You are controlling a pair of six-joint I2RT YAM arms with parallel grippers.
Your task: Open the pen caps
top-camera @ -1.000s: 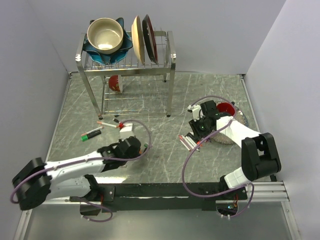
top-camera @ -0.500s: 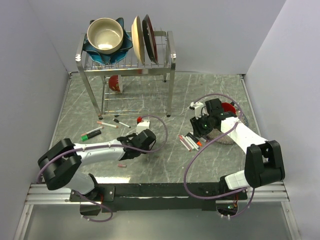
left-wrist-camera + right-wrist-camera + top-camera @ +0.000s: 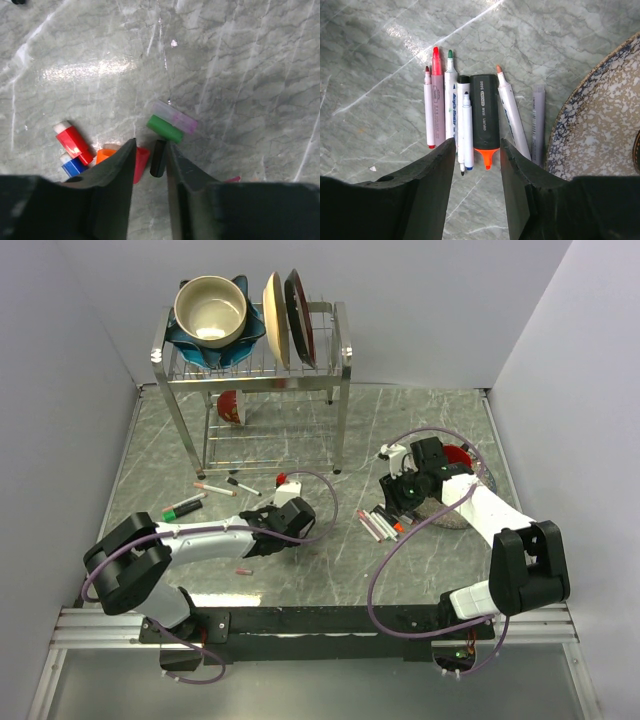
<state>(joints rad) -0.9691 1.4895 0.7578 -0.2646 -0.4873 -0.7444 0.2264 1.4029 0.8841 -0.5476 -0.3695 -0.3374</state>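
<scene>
Black highlighter (image 3: pixel 484 107): "S600" (brand word beside it illegible).

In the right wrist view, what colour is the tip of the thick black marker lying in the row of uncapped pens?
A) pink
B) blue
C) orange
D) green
C: the black marker ends in a bare orange tip at the end nearer the camera.

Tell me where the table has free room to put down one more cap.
Free: the table between the left fingers and the row of uncapped pens, and the far corner behind the plate. Crowded: beneath the left fingers, where loose caps lie, and around the capped pens further left.
</scene>
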